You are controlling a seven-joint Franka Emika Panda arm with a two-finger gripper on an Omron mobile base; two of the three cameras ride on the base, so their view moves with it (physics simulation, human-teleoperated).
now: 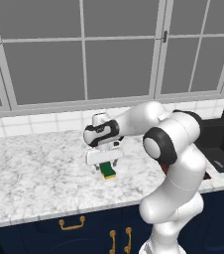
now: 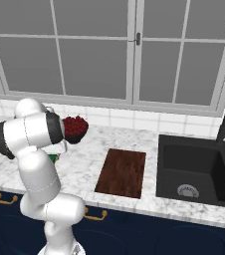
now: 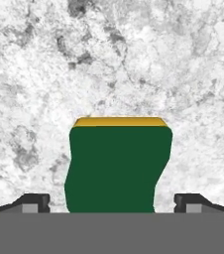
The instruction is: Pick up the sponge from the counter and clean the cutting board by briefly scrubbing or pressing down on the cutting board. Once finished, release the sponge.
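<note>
Pincer (image 3: 112, 203) hangs straight over the sponge (image 3: 118, 166) with its jaws spread wide, one dark tip on each side of the green block and a clear gap to both, so nothing is gripped yet. One sponge lies on the surface (image 1: 29, 173), towards the middle between its back and front edges, green layer up and a yellow strip showing along its near side.

It looks soft and light, likely to squash a little under the tips; a hold across its two long sides, low enough to catch the yellow base, should keep it from twisting during scrubbing.

One cutting board (image 2: 121, 172) lies flat near the front edge of the surface, just beside the sink (image 2: 196, 172), well apart from the sponge. One bowl (image 2: 75, 128) of red things stands nearer the back edge, close to the arm. Lifting clear before crossing to the board seems wise.
</note>
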